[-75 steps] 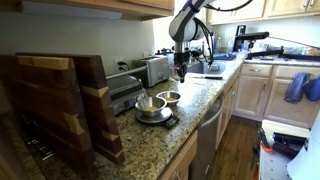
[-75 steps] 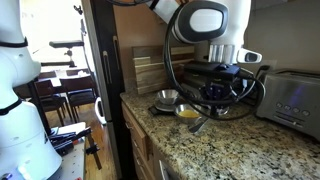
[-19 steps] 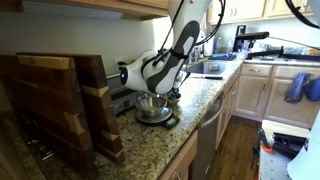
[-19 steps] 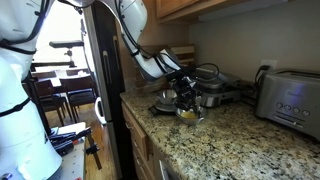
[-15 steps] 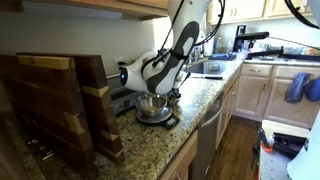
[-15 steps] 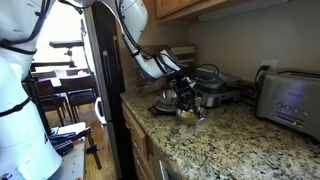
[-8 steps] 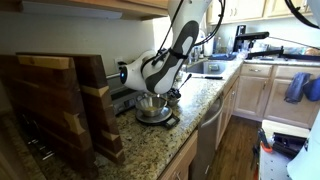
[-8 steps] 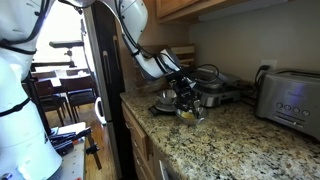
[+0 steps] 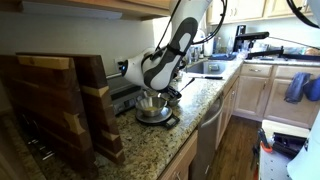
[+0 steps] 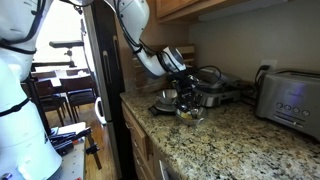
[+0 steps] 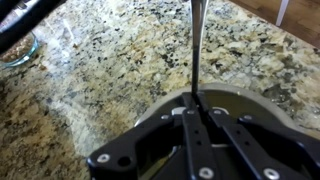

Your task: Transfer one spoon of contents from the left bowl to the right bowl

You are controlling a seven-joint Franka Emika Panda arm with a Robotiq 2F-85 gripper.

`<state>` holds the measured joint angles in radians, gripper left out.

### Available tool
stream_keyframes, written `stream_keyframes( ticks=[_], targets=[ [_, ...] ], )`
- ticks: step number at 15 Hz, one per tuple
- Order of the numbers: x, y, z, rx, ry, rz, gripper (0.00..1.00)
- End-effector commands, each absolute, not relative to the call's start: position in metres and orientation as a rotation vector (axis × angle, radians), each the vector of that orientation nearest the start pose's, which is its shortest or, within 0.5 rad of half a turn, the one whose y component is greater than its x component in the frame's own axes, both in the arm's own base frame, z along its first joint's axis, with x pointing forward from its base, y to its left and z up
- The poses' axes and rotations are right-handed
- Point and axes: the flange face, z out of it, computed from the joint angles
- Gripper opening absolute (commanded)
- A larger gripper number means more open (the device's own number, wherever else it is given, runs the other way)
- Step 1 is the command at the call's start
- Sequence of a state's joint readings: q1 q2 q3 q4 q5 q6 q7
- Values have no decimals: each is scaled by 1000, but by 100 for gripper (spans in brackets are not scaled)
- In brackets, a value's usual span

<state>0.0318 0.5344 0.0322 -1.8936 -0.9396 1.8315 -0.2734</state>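
My gripper (image 11: 195, 100) is shut on the thin dark spoon (image 11: 196, 45), whose handle runs away over the granite. In both exterior views the gripper (image 10: 187, 98) (image 9: 167, 94) hangs low over the smaller right bowl (image 10: 191, 113), which shows a yellowish glint. That bowl's steel rim (image 11: 262, 100) shows under the jaws in the wrist view. The larger left bowl (image 9: 150, 108) (image 10: 165, 98) stands beside it, partly behind the arm. I cannot make out the contents or the spoon's tip.
Tall wooden cutting boards (image 9: 60, 100) stand on the granite counter (image 9: 200, 100) next to the bowls. A toaster (image 10: 290, 95) and a dark appliance (image 10: 215, 85) sit by the wall. A small glass dish (image 11: 15, 48) lies nearby. The counter's front edge is close.
The arm's wrist has shifted down over the bowls. The gripper stays shut on the spoon.
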Motion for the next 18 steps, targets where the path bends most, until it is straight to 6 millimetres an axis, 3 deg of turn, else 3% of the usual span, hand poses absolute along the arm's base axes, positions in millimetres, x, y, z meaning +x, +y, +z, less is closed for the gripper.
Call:
stream_keyframes(
  ticks=[1,18],
  targets=[
    [585,-32,217,2157,1009,-731,3],
    [592,-18,233,2209,1212,-707,3]
  ],
)
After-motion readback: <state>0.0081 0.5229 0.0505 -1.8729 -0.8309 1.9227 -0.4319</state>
